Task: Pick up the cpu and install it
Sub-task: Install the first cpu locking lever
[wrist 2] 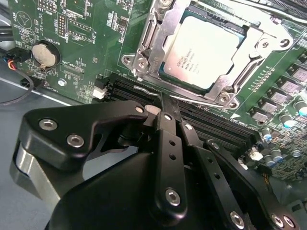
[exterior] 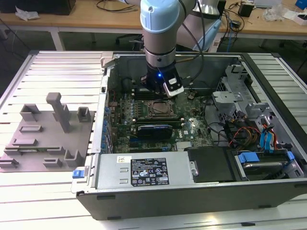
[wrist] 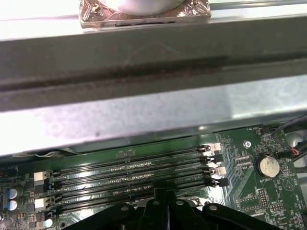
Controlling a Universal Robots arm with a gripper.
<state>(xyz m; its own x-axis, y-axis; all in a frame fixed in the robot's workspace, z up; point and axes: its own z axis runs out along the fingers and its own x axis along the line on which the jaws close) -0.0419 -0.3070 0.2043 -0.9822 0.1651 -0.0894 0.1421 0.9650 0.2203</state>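
Pincer [wrist 2: 162,99] shut tight with nothing in it, tip over the RAM slots [wrist 2: 218,125]; cpu [wrist 2: 204,50] lies flat in the socket frame [wrist 2: 144,50] just beyond the tip.

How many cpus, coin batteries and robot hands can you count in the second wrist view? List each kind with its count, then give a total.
cpu: 1
coin battery: 1
hand: 1
Total: 3
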